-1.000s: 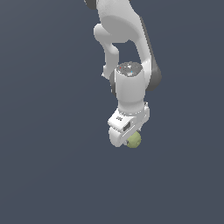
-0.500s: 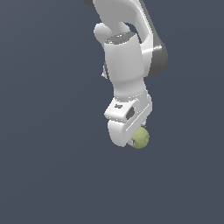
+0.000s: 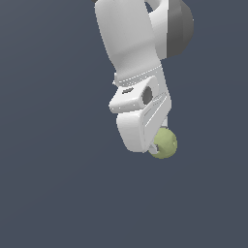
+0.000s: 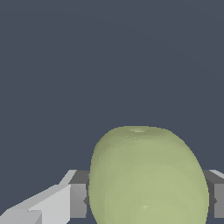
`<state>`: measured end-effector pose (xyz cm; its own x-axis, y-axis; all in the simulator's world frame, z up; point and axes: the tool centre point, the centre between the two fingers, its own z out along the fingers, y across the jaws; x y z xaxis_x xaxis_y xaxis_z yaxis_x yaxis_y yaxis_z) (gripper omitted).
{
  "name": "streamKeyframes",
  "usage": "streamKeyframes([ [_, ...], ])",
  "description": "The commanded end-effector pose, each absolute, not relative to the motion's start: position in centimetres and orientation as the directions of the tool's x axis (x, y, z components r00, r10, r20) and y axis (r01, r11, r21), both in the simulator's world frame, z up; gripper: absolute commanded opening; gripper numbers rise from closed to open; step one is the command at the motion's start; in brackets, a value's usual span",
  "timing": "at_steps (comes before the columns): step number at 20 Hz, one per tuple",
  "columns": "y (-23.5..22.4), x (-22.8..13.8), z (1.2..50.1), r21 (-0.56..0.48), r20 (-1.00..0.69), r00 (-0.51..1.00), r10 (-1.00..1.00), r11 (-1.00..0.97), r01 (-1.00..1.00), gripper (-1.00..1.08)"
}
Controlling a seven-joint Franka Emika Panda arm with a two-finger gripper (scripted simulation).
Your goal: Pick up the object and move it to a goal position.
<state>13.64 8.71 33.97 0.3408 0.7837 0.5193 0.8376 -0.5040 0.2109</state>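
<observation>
The object (image 3: 164, 143) is a small olive-green, slightly lumpy ball. In the exterior view it sticks out from under the white hand of my arm, held off the dark floor. My gripper (image 3: 157, 144) is shut on it, though the hand's body hides most of the fingers there. The lower middle of the wrist view is filled by the object (image 4: 148, 177), with a grey finger pad (image 4: 78, 199) pressed against one side and the other pad (image 4: 217, 199) against the opposite side.
A plain dark blue-grey floor (image 3: 58, 184) surrounds the arm in both views. The white and grey arm (image 3: 140, 38) comes in from the exterior view's upper edge. Nothing else shows.
The arm with the ball has come closer to the exterior camera and looms larger. The ball has stayed in the gripper throughout, drifting toward the exterior view's right.
</observation>
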Motion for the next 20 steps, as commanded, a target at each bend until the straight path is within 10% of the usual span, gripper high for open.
streamKeyframes([
  [1, 8.7, 13.9, 36.2, 0.234, 0.545, 0.29, 0.786, -0.475, 0.848, -1.0],
  [20, 7.7, 13.9, 49.7, 0.378, 0.662, -0.022, 0.749, -0.309, 0.873, -1.0],
])
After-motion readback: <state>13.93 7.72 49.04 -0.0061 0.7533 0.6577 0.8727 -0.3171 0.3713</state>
